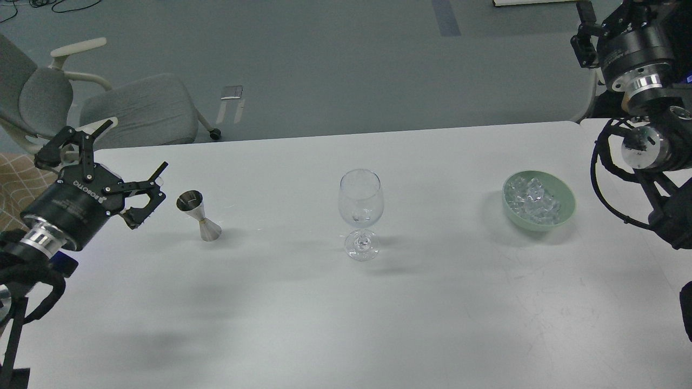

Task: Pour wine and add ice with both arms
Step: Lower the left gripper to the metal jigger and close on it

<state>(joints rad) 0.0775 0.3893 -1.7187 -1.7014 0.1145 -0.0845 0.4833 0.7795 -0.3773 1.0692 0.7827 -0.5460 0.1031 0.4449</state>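
Observation:
A steel jigger (198, 216) stands on the white table (346, 324) at the left; I cannot see any liquid in it. A clear wine glass (361, 213) stands upright in the middle. A pale green bowl (562, 213) at the right holds several clear ice cubes (532, 199). My left gripper (137, 145) is open and empty, well above the table just left of the jigger, with its jaws towards it. My right gripper (586, 27) is high at the top right, behind and above the bowl; its fingertips are cut off by the view's edge.
A grey office chair (135, 113) stands beyond the table's far left edge. My right arm's joints and cables (643, 146) hang over the table's right end beside the bowl.

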